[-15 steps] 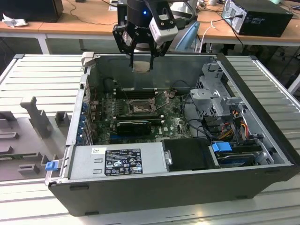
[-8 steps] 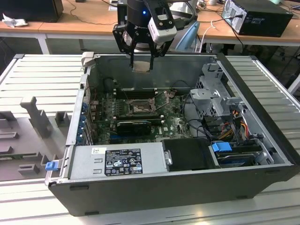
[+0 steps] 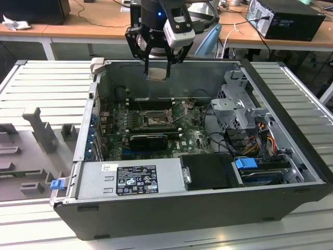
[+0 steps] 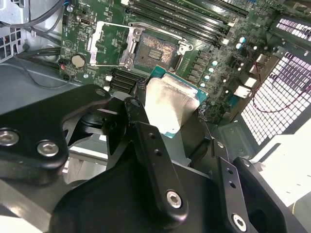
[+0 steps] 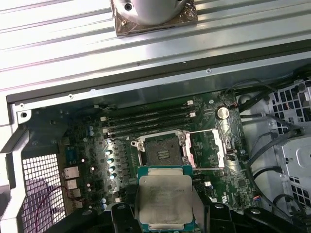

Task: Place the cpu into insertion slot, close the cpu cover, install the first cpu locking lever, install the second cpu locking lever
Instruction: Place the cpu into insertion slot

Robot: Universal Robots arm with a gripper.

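Note:
The cpu hangs above the open computer case, near its back wall, with my gripper shut on it by two opposite edges. Its pale metal face with a green rim shows in both wrist views, between the black fingers. Below it on the green board lies the insertion slot, dark-centred and uncovered. The cpu cover is swung open and lies beside the slot.
Long black memory slots run beside the socket. A grey power supply box fills the case's front, and a drive cage with cables stands on the exterior view's right. A dark card lies in front of the socket. The case sits on a ribbed metal table.

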